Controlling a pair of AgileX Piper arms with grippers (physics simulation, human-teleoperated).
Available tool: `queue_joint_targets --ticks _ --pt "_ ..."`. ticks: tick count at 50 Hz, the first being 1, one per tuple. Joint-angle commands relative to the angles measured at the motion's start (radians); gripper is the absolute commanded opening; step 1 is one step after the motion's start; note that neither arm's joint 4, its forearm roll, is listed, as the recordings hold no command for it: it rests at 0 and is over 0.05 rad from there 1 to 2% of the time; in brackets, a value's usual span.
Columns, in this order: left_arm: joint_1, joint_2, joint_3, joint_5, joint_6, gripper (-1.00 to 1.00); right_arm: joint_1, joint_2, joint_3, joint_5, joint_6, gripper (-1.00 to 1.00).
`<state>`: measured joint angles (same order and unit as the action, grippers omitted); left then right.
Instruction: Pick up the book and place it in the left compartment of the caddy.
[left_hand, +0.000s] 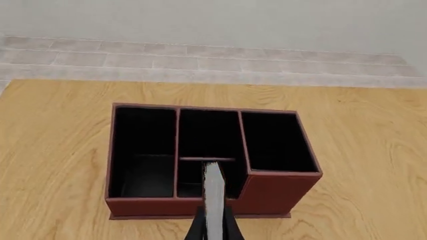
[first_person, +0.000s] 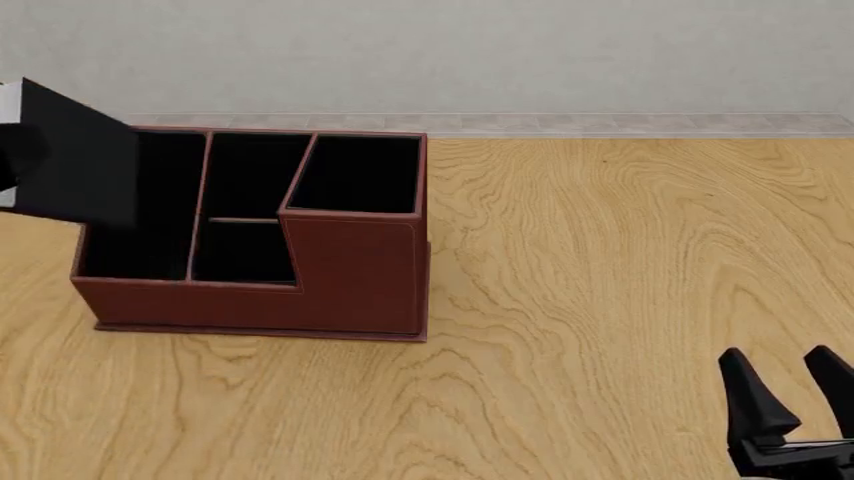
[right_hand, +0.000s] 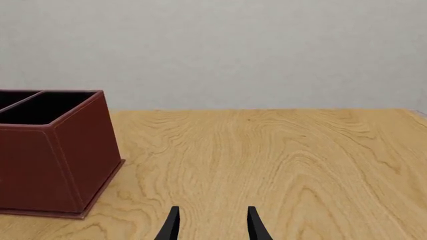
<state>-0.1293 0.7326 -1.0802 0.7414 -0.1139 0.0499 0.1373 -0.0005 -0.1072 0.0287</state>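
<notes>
Front view. We see the caddy (first_person: 320, 290) at about ten o'clock on the wooden table (first_person: 627, 280), its taller square section nearest the table's middle. The book (first_person: 78, 165) hangs at nine o'clock, raised and tilted, overlapping the left compartment (first_person: 140, 215) at the caddy's low end. In the left wrist view the left gripper (left_hand: 212, 227) is clamped on the book, whose white page edge (left_hand: 213, 200) faces us above the caddy's near wall. At five o'clock the right gripper (first_person: 797, 385) rests low, its jaws parted and holding nothing, well apart from the caddy.
</notes>
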Motion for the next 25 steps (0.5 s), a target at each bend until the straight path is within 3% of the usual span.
queue_joint_targets --ticks 1,11,25 --pt "0.057 0.071 -0.087 -0.019 0.086 -1.0 0.0 0.006 0.0 -0.005 -0.006 1.0" --pt "0.095 0.119 -0.106 -0.028 0.148 -1.0 -0.001 0.007 0.0 -0.004 -0.005 1.0" --pt "0.032 0.257 -0.194 0.038 0.169 -1.0 -0.003 0.004 0.0 0.0 -0.005 1.0"
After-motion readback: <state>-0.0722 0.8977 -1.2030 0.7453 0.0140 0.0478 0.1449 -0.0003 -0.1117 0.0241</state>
